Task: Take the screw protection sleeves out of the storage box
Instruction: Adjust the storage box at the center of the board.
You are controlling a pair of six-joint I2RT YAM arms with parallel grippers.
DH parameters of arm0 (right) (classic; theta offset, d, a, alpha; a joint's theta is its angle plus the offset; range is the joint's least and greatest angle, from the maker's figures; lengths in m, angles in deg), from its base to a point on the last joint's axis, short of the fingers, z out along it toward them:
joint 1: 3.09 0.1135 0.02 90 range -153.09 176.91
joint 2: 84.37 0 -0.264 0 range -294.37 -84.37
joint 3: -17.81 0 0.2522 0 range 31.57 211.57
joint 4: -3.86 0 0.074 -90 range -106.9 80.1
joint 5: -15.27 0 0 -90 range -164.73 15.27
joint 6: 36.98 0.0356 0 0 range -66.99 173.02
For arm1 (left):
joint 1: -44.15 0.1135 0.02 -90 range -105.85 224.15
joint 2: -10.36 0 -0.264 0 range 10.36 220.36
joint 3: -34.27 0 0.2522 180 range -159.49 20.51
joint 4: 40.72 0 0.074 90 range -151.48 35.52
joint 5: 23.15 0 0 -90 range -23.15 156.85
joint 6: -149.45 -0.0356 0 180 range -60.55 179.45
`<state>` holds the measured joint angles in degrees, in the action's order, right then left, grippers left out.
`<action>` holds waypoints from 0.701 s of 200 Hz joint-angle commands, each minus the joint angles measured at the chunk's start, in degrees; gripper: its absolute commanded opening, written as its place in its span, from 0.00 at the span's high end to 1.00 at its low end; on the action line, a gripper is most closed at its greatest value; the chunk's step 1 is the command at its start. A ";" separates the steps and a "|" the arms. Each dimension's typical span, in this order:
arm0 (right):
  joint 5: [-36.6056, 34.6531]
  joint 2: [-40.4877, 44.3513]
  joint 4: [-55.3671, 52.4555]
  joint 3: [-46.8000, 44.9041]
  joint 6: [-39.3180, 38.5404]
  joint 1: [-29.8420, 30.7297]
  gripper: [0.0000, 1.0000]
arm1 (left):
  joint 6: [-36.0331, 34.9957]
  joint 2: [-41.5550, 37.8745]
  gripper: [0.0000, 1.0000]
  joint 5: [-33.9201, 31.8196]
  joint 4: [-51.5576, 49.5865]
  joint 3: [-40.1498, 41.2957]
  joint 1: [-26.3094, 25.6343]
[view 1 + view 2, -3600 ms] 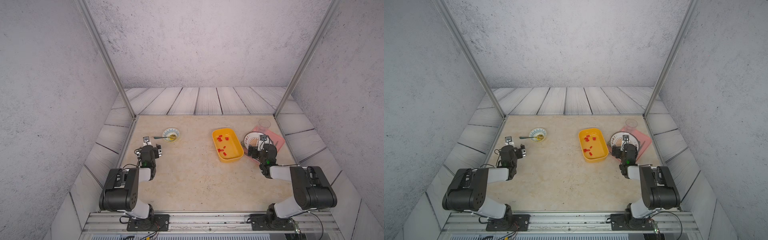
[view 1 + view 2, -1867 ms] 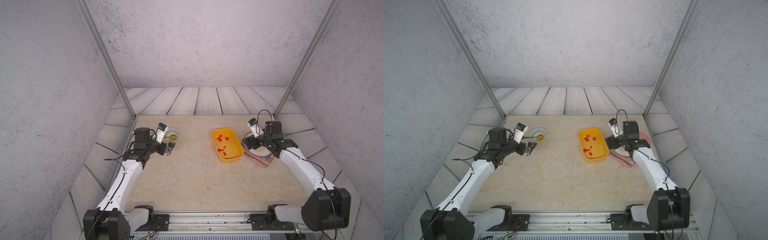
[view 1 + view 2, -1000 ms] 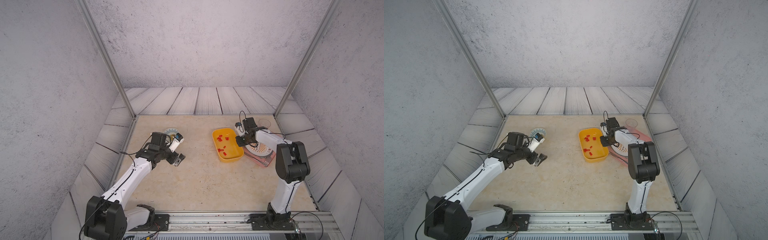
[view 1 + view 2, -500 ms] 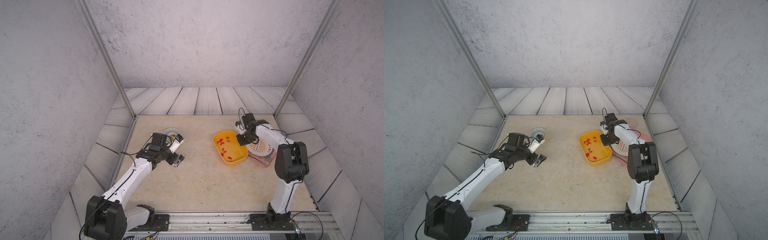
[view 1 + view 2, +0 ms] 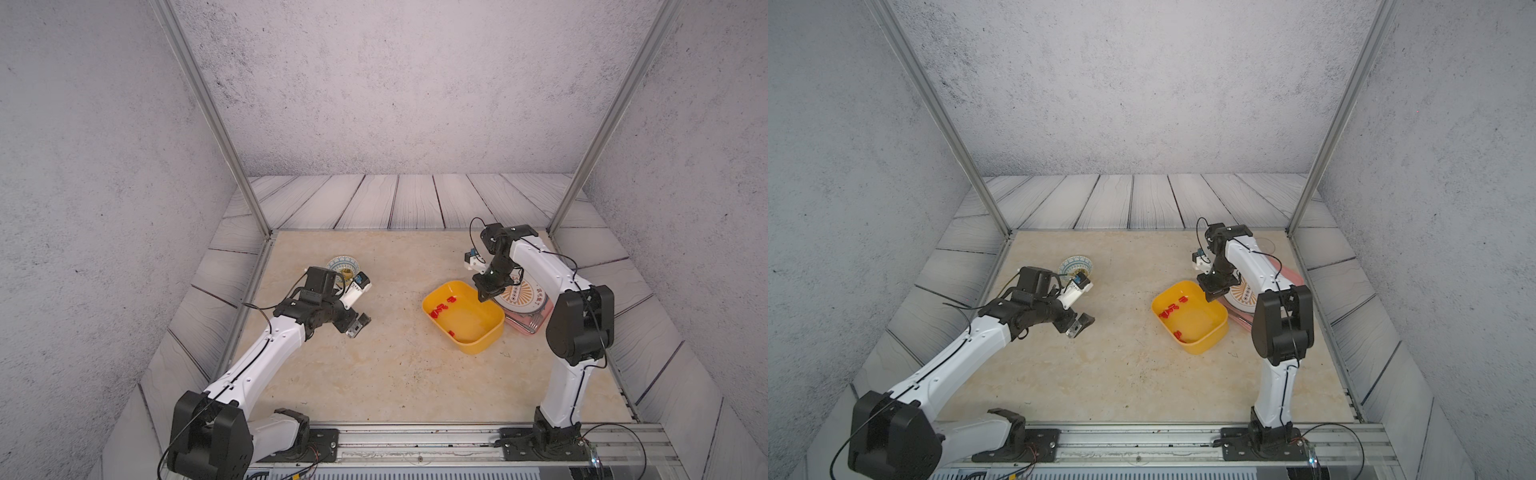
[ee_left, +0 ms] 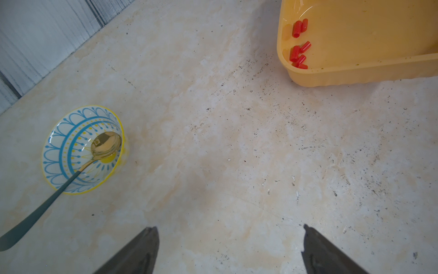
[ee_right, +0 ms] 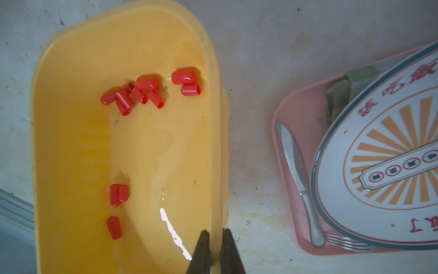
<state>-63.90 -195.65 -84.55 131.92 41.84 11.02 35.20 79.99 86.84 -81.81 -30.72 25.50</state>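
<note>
The storage box (image 7: 71,142) is on the counter (image 6: 237,154), a little right of the middle in both top views. It is just beside the pink tray (image 7: 296,106), and a small gap is seen between them in the right wrist view. The screw protection sleeves (image 7: 147,83) are all inside the box. Most are bunched at one end, and three lie nearer the other end, one of them alone.

The right end effector (image 7: 214,233) is almost pressed together, and the thin side wall of the box is pinched between its two fingers. Whether the box is lifted off the counter cannot be told. The left end effector (image 6: 228,227) is spread wide with nothing in it. It is held over bare counter, well apart from the box and near the bowl (image 6: 57,151) with the spoon (image 6: 106,142).

The box is judged to be light, thin plastic that bends a little, so the rim is a good place to pinch. The sleeves are judged to be very light, smooth and a bit squishy. They are round, so they can roll away. The floor of the box looks shiny and maybe wet, so they may be slippery too. A sleeve is best taken across its middle, and the lone one looks easiest.

Red signs are painted on the plate (image 7: 379,208), but they cannot be read for sure. No words are seen on the box or the sleeves. A mark on the knife (image 7: 291,151) is too small to read.
</note>
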 commanded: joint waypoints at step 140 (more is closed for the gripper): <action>-4.65 10.45 40.22 -30.70 17.24 7.37 1.00 | 3.72 10.49 0.02 5.34 -8.93 -11.71 -2.83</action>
<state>-63.18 -188.46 -50.22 104.76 54.45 17.14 36.88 88.21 89.95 -86.75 -36.86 23.59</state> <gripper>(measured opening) 0.092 0.987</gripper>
